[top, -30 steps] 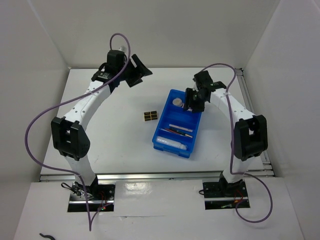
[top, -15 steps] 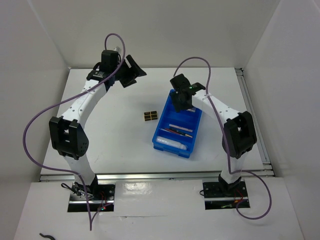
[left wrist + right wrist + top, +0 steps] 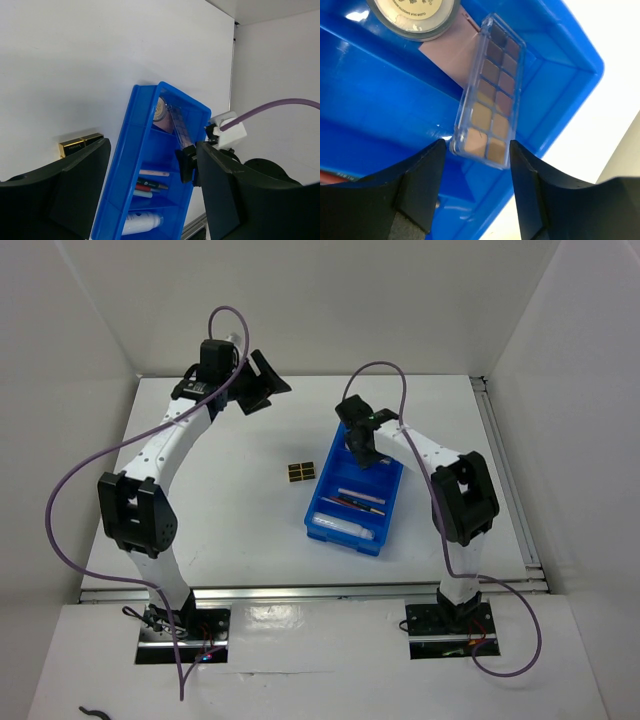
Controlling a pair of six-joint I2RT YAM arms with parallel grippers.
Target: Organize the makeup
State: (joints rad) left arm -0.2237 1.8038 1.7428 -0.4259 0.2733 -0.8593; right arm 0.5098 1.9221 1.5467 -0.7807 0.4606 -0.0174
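Our left gripper [image 3: 152, 167] and right gripper [image 3: 477, 162] gape empty; the right straddles a tilted palette [image 3: 492, 95] that a nudge could topple.

Bright, even light; soft shadows

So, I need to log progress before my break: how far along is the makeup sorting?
Mostly done: round compact, pink square compact, pencils and clear tube lie in the blue bin. In hand: the right hand straddles the eyeshadow palette in the far compartment; grip unclear. Remaining: the black-and-gold palette sits on the table beside the bin; the left hand is open, empty.
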